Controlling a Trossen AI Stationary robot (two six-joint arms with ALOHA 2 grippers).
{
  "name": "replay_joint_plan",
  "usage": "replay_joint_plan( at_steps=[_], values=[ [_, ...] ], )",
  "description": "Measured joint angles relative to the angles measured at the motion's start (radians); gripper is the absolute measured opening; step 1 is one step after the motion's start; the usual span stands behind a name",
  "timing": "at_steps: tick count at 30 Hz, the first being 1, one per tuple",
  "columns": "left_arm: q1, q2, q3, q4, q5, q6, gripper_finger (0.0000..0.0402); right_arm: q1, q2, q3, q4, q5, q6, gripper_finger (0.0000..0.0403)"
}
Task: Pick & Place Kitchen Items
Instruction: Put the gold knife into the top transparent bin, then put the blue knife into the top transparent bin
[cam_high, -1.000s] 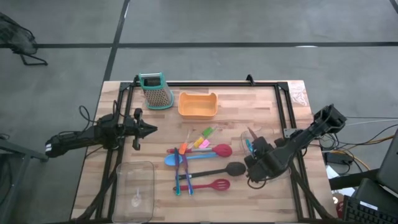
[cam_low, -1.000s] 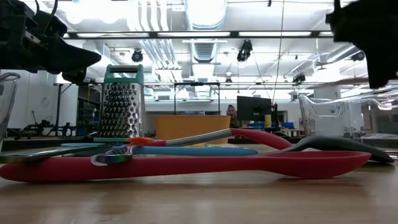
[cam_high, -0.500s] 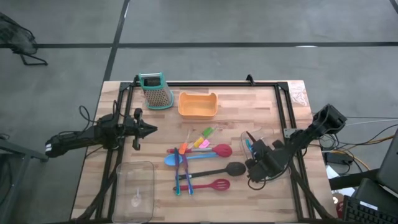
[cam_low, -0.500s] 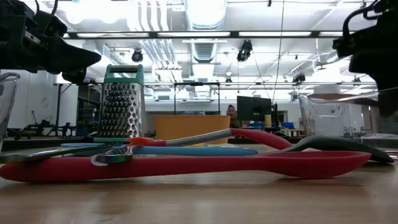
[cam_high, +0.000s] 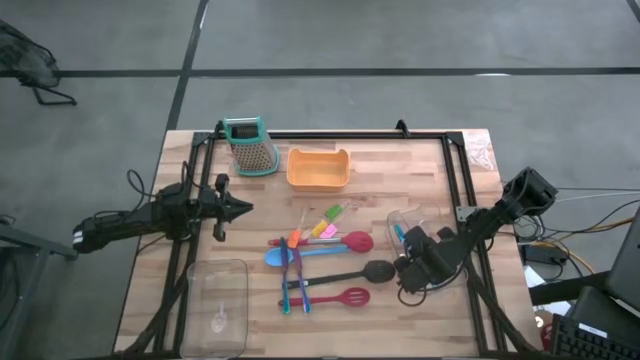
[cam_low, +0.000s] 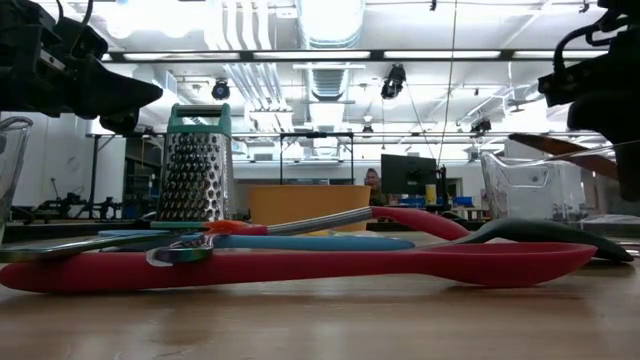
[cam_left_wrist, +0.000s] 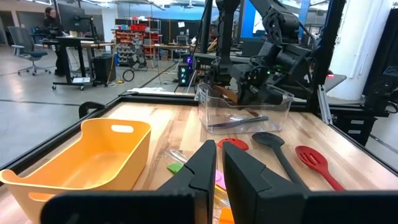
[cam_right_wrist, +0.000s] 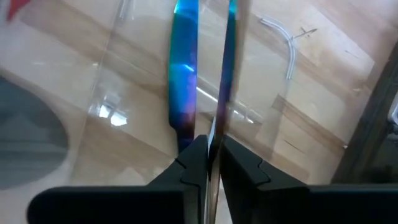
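We saw the right gripper (cam_right_wrist: 208, 155) pinched narrow on a thin shiny utensil (cam_right_wrist: 229, 74), blue-iridescent, its length running away from the fingers over the clear bin (cam_high: 412, 228) at the table's right side; a 2nd blue-handled piece (cam_right_wrist: 184, 81) lay inside that bin, just beside the held one. In the high view the right gripper (cam_high: 415, 262) sat at the bin's near edge, w/ the black spoon (cam_high: 352, 273) just to its left. The rest of the utensils lay in a loose cluster mid-table: red spoon (cam_high: 345, 241), blue spoon (cam_high: 290, 256), red slotted spatula (cam_high: 338, 297), and blue-handled cutlery (cam_high: 297, 282) crossing them, w/ small orange/green/pink/yellow pieces (cam_high: 320, 226) just behind. Farther back stood the orange tray (cam_high: 318, 168) and, to its left, the box grater (cam_high: 251, 146), upright. A 2nd clear bin (cam_high: 217, 305) sat at the front left corner of the wooden table (cam_high: 400, 170). The left gripper (cam_high: 240, 208) hung over the table's left side, well apart from the cluster, fingers (cam_left_wrist: 205, 168) nearly together, holding nothing.
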Motion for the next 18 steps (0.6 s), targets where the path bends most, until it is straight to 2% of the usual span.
replay_joint_plan(
  at_steps=[12, 18],
  values=[
    [0.000, 0.000, 0.000, 0.000, 0.000, 0.000, 0.0035, -0.001, 0.000, 0.099, -0.053, -0.033, 0.015, 0.0110],
    [0.000, 0.000, 0.000, 0.000, 0.000, 0.000, 0.0035, -0.001, 0.000, 0.210, -0.060, 0.067, 0.019, 0.0136]
  ],
)
